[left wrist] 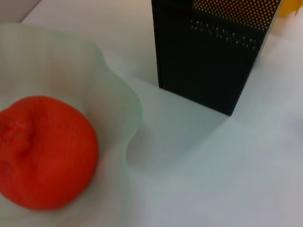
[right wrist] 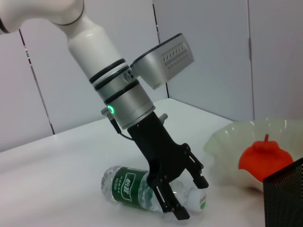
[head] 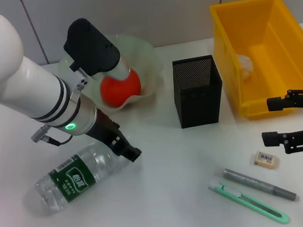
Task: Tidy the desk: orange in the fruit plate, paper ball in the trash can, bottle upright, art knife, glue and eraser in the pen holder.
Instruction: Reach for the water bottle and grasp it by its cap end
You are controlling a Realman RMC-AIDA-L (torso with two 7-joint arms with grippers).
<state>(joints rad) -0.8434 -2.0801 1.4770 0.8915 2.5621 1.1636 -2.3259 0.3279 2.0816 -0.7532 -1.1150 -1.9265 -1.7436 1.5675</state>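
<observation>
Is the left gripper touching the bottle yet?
Not yet. In the right wrist view the left gripper straddles the lying bottle's neck, fingers still open.

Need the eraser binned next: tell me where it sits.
In the head view, the eraser lies on the table's right side, just beside the right gripper, behind the grey pen-like tool.

White table [head: 169, 201] with bottle [head: 73, 178], eraser [head: 265, 159], pen holder [head: 196, 91]
</observation>
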